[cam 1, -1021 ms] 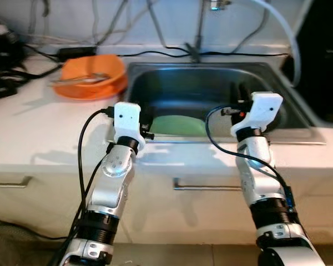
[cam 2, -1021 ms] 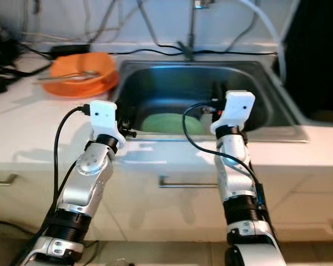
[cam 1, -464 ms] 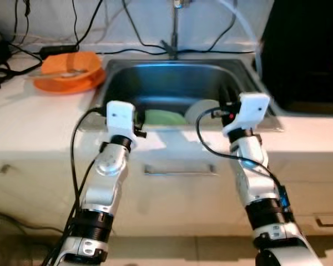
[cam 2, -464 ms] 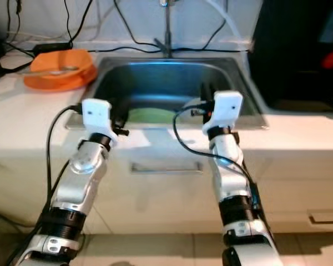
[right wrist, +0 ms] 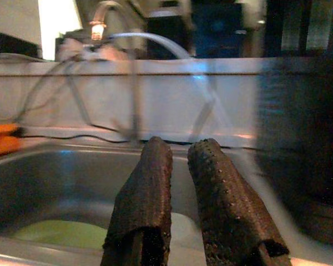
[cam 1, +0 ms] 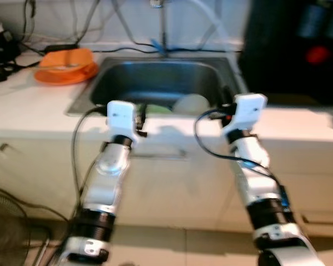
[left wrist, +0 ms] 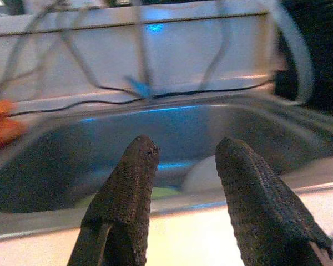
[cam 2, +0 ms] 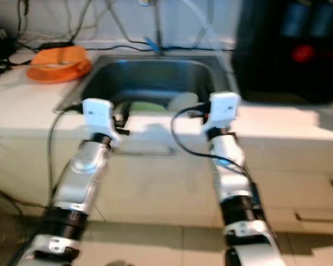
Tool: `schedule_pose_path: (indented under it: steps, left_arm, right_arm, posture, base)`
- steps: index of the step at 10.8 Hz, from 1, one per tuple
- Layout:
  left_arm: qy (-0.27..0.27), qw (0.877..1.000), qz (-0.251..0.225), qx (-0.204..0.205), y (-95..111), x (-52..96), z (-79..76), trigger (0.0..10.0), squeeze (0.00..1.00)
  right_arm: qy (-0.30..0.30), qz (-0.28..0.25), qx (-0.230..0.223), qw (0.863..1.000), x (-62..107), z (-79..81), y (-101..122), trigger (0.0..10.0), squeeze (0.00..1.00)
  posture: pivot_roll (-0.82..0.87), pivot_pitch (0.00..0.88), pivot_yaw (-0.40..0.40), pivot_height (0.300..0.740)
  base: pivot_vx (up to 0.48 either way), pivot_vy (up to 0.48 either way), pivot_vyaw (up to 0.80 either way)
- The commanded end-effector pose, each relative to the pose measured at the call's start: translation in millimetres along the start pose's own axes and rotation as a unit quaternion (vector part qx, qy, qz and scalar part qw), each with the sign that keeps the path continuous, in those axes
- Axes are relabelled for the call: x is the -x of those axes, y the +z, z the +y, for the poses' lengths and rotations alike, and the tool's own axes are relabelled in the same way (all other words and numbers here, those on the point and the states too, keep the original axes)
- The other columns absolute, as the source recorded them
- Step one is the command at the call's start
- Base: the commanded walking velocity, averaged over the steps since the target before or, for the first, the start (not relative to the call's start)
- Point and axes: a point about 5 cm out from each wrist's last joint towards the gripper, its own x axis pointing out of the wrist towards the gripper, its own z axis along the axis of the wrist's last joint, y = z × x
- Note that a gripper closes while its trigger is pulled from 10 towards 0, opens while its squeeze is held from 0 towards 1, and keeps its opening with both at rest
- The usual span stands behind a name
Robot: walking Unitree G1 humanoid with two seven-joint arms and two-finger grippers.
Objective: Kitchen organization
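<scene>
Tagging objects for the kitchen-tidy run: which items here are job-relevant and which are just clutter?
Likely job-relevant:
- sink
- green plate and white plate in the sink
- orange bowl on the counter, utensils inside
- left gripper, open; right gripper, nearly shut, both empty, held out at the sink's front edge

Lying about:
- cables behind the sink
- black appliance
- fan

Steel sink (cam 1: 211, 83) open from above, green plate (right wrist: 61, 233) and white plate (cam 1: 191, 103) lying on its floor, tap (cam 1: 158, 22) and dangling cables behind the far rim, orange bowl (cam 1: 66, 65) on the left worktop (cam 1: 28, 105), dark appliance (cam 1: 294, 44) blocking the right side
</scene>
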Motion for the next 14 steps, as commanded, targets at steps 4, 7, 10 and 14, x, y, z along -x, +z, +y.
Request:
schedule_pose_path:
  steps: [4, 7, 10, 14]
  left_arm:
    - [0.014, 1.000, 0.002, -0.014, 0, -1.1, 9.8, 10.0, 0.00]
    - [0.017, 1.000, 0.003, -0.015, -1, -0.8, 11.5, 10.0, 0.00]
    - [0.020, 1.000, 0.007, -0.008, -2, -0.4, 12.4, 10.0, 0.00]
    - [0.034, 0.998, 0.038, 0.026, -21, 5.9, 17.0, 10.0, 0.00]
  right_arm:
    - [0.014, -0.001, -0.007, 1.000, -2.1, 5.0, 3, 10.0, 0.00]
    - [0.014, 0.001, -0.004, 1.000, -2.1, 3.2, 2, 10.0, 0.00]
    - [0.015, 0.004, -0.006, 1.000, -2.2, 3.5, 1, 10.0, 0.00]
    - [0.014, 0.011, -0.007, 1.000, -1.4, 2.1, -2, 10.0, 0.00]
  posture:
    - [0.09, 0.000, 0.028, 0.740]
    - [0.08, 0.000, 0.027, 0.740]
    - [0.08, 0.000, 0.028, 0.740]
    - [0.08, 0.000, 0.028, 0.740]
  base:
    - [0.000, -0.319, 0.00]
    - [0.000, -0.321, 0.00]
    - [0.000, -0.107, 0.00]
    - [0.000, 0.000, 0.00]
